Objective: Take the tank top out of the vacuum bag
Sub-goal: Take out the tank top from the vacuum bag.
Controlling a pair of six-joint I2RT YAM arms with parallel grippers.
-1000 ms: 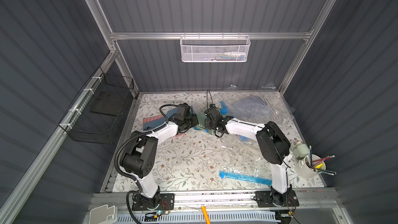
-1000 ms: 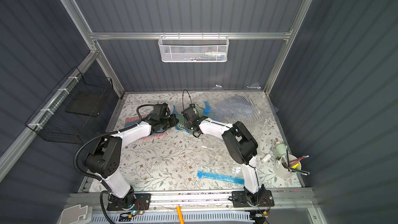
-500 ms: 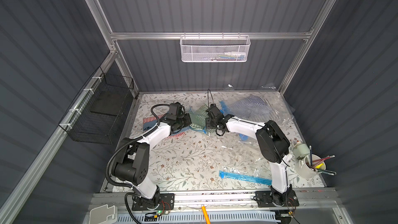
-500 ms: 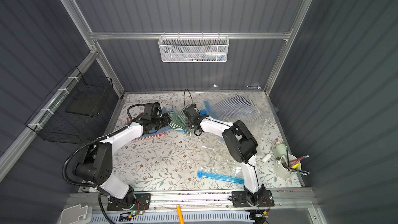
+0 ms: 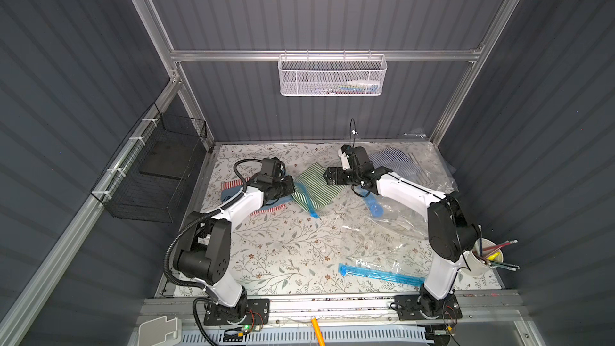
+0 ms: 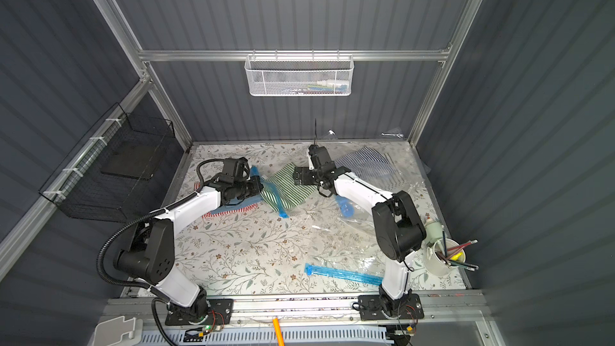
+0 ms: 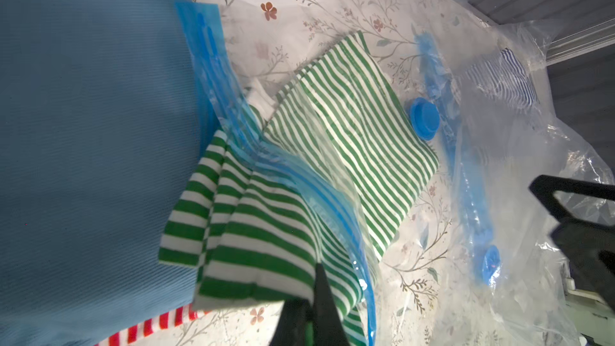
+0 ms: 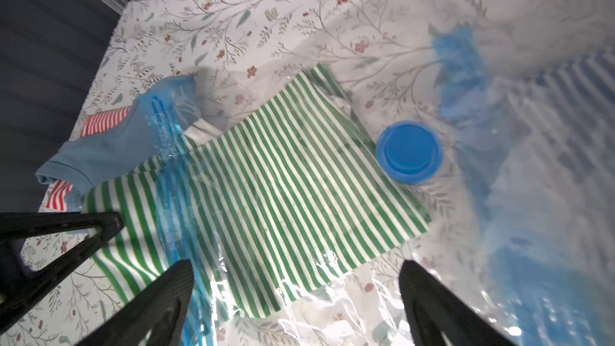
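Green-and-white striped tank top (image 8: 283,178) lies half out of the clear plastic vacuum bag (image 8: 359,297) on the floral surface (image 8: 233,28). The left claw (image 7: 316,294) pinches its free edge; the right claw (image 8: 296,264) gapes wide, empty — best pin the bag first, then draw the cloth out low.

White mesh basket (image 5: 332,76) on rear rail; black wire basket (image 5: 156,174) on side wall. White cup (image 5: 477,269) w/ pencils (image 5: 502,246) at table edge — blue cloth (image 7: 93,128) atop red-striped cloth (image 5: 271,208).
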